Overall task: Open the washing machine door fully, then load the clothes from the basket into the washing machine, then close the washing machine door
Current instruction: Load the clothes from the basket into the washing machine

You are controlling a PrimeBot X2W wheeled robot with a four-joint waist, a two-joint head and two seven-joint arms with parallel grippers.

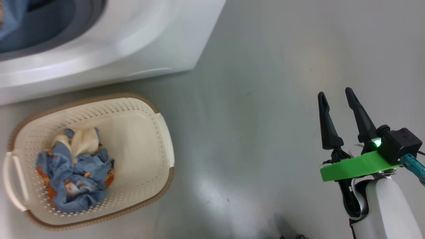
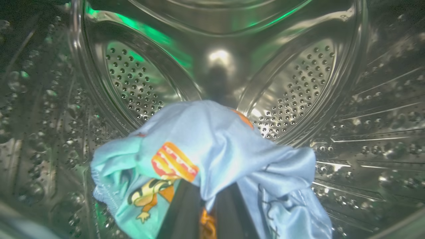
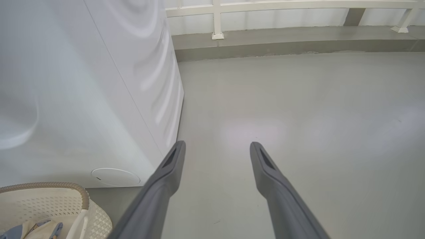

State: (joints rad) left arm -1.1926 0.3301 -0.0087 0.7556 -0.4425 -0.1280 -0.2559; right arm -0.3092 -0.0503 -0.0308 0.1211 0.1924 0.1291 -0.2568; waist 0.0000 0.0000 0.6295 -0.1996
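The white washing machine (image 1: pixel 132 43) stands at the top left, its grey rubber ring (image 1: pixel 83 26) in sight; its door is out of view. In the left wrist view I am inside the steel perforated drum (image 2: pixel 298 86). There my left gripper (image 2: pixel 207 212) is shut on a light-blue printed garment (image 2: pixel 212 139), which drapes over its dark fingers (image 2: pixel 181 215). The cream basket (image 1: pixel 162 139) sits on the floor before the machine and holds blue and cream clothes (image 1: pixel 79 169). My right gripper (image 1: pixel 337 94) hovers open and empty over the floor, right of the machine (image 3: pixel 83 99) and basket (image 3: pixel 49 186).
Grey floor (image 1: pixel 265 116) spreads to the right of the machine and basket. A white railing (image 3: pixel 215 20) on a raised kerb (image 3: pixel 298 43) runs along the far side. A round white cover (image 3: pixel 115 176) sits low on the machine's front.
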